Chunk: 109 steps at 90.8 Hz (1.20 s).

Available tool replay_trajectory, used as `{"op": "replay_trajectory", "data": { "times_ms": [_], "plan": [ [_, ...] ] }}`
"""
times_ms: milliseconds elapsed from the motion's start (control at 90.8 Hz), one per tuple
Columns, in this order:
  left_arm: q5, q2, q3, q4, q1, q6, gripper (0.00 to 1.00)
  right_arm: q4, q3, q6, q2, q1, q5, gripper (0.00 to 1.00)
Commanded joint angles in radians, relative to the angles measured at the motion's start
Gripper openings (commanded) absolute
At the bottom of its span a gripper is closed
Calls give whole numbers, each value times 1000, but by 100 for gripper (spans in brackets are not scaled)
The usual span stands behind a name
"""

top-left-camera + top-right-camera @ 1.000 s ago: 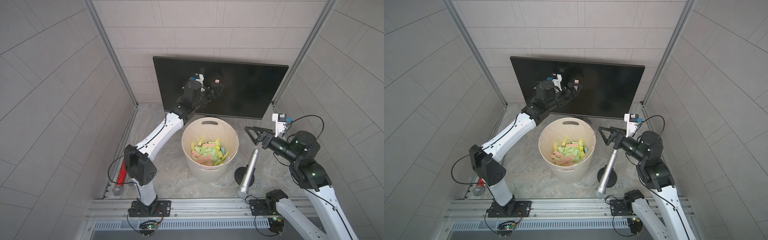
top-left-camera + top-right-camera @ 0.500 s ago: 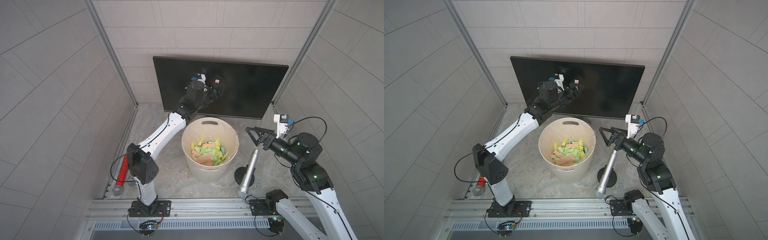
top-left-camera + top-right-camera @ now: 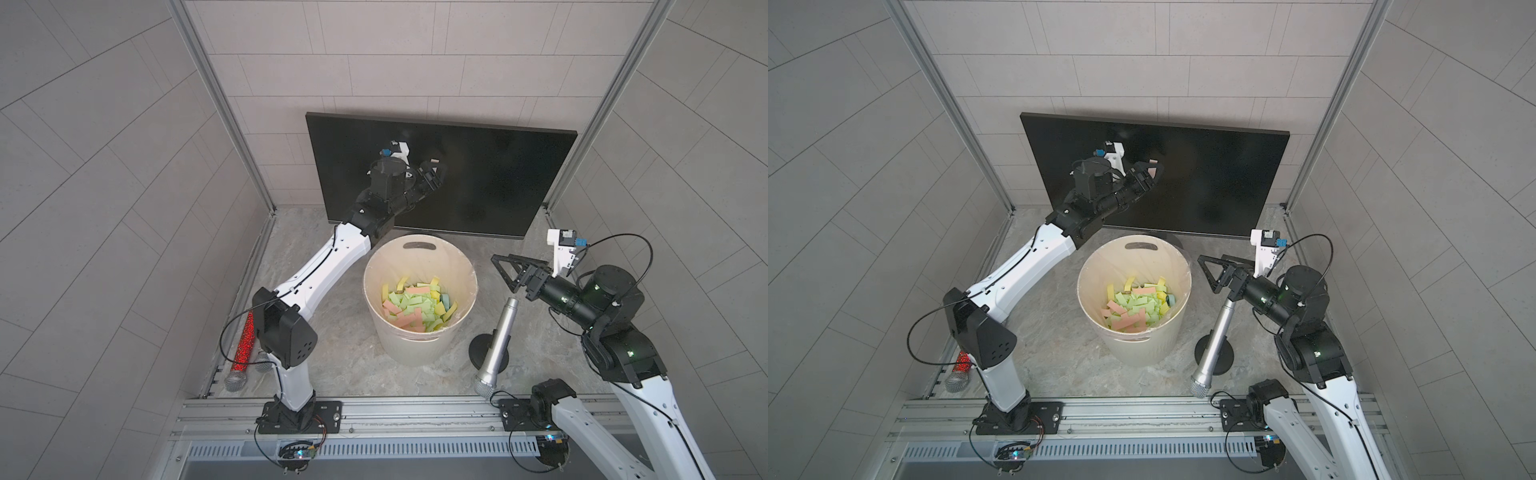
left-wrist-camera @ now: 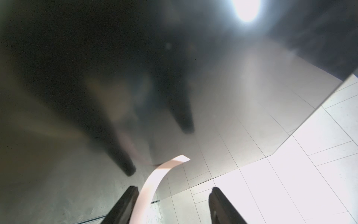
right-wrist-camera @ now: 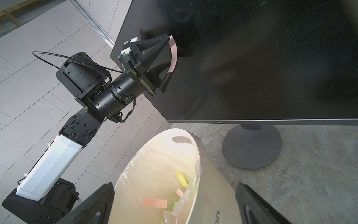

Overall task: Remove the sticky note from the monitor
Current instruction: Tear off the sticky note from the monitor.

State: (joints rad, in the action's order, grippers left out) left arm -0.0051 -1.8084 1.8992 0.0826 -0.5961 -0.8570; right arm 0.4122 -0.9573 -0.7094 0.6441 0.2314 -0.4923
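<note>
Left wrist view: the pink sticky note (image 4: 155, 180) is stuck by one edge to the dark monitor (image 5: 251, 58) and curls off it between the fingers (image 4: 126, 203) of the left pincer (image 4: 173, 191), which stands partly apart, one finger beside the paper, nothing clamped. Risk one: you close on the free curl alone, and the paper slides out or tears when you pull. Risk two: you press in for more bite, and the tips scrape the screen or rock it on its stand (image 5: 251, 147). The right pincer (image 3: 502, 274) — spread wide, empty — hangs near the cream bucket (image 3: 419, 345), clear of this.
</note>
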Motion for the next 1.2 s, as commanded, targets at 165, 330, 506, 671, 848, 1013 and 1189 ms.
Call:
{"op": "replay_trajectory", "data": {
  "times_ms": [165, 330, 506, 671, 848, 1013, 1189],
  "plan": [
    [-3, -14, 42, 0, -4, 16, 49, 11, -3, 18, -15, 5, 11, 100],
    [-4, -8, 33, 2, -3, 12, 38, 14, -1, 17, -16, 5, 13, 100],
    [-12, 8, 2, 0, -3, 6, 27, 14, 1, 15, -17, 5, 16, 100],
    [-23, 26, -20, 3, -3, 0, 21, 13, 1, 13, -17, 5, 17, 100],
    [-26, 39, -26, 21, -3, 2, 8, 14, 0, 10, -21, 5, 17, 100],
    [-21, 58, -45, 23, -4, 2, 2, 14, 2, 8, -27, 4, 21, 100],
    [-13, 90, -80, 25, -4, 2, 0, 14, 1, 9, -37, 3, 27, 100]
  ]
}}
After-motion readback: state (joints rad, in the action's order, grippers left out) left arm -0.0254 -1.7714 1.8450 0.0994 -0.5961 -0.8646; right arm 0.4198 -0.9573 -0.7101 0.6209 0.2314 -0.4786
